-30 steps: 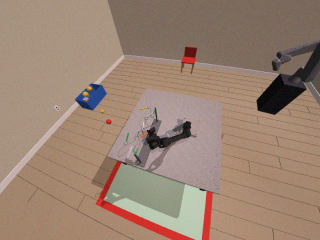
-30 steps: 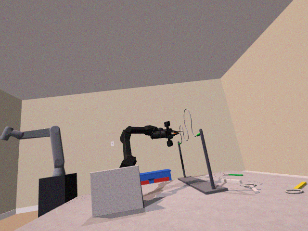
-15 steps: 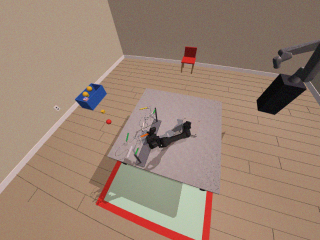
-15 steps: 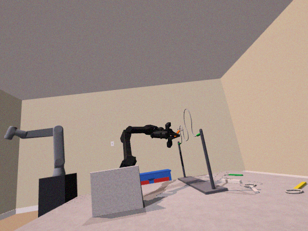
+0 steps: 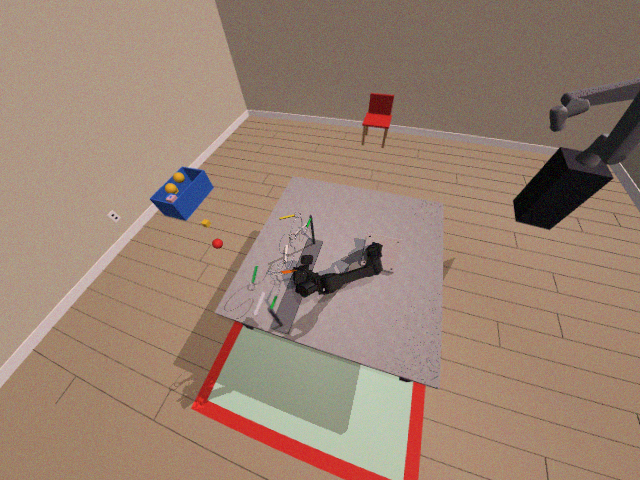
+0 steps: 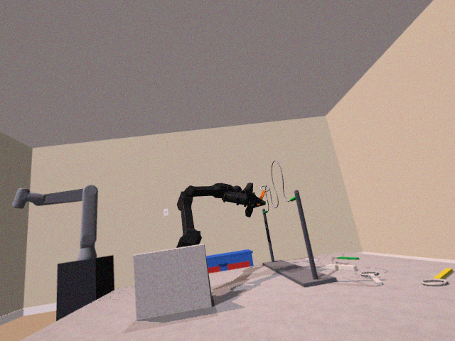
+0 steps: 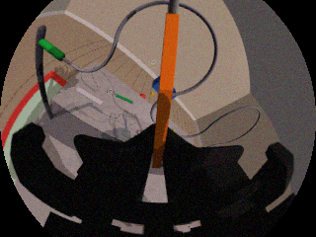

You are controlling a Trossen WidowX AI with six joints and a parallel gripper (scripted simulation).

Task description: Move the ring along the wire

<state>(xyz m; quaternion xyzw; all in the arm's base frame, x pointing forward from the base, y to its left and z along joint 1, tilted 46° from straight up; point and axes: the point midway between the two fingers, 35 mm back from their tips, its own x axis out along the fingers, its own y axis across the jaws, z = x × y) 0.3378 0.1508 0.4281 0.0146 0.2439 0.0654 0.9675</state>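
My gripper (image 5: 295, 272) (image 6: 256, 202) (image 7: 158, 128) is shut on the lower end of the orange handle (image 5: 285, 270) (image 6: 262, 194) (image 7: 168, 79). The handle points up and away from the fingers. Its thin ring (image 6: 264, 191) (image 7: 213, 49) is held in the air between the posts, away from the green part (image 6: 264, 212) (image 7: 53, 49) of the farther post (image 6: 269, 238) (image 7: 42, 86). In the wrist view the grey wire (image 6: 278, 172) (image 7: 121, 30) curves behind the handle, and the ring is out of sight. I cannot tell whether they touch. The other green part (image 6: 293, 199) tops the nearer post (image 6: 306, 238).
Both posts stand on a dark base plate (image 6: 297, 275) (image 5: 314, 258). Spare rings with yellow (image 6: 442, 273), green (image 6: 347, 258) and white (image 6: 375, 279) handles lie on the table beside it. A grey box (image 6: 170, 282) stands on the table. A second grey arm on a black pedestal (image 5: 560, 188) (image 6: 84, 282) stands off the table.
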